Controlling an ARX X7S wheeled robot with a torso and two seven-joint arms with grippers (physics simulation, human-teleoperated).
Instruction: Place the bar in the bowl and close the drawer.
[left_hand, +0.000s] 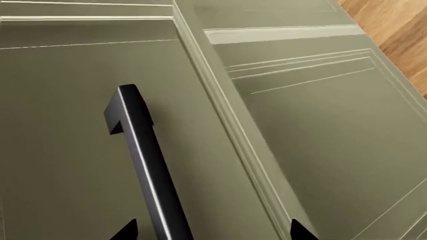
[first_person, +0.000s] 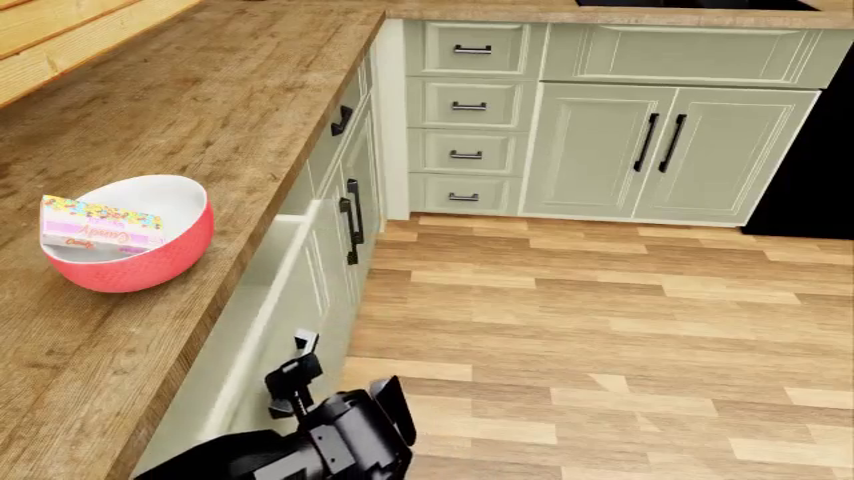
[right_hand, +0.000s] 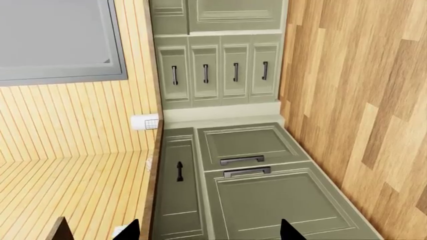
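Bar (first_person: 100, 228): it lay in your bowl (first_person: 150, 262).
Drawer (first_person: 274, 315): it stuck out a little.
Left gripper (first_person: 296, 372): near the drawer; grip unclear.
Right gripper (right_hand: 208, 231): spread wide, empty.

Bar (first_person: 100, 228) in bowl (first_person: 140, 262)

Glossy black arm (first_person: 340, 440), pointed black fingers (left_hand: 303, 231).

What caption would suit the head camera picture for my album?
The bar rests in the bowl on the counter while the left hand nears the drawer.
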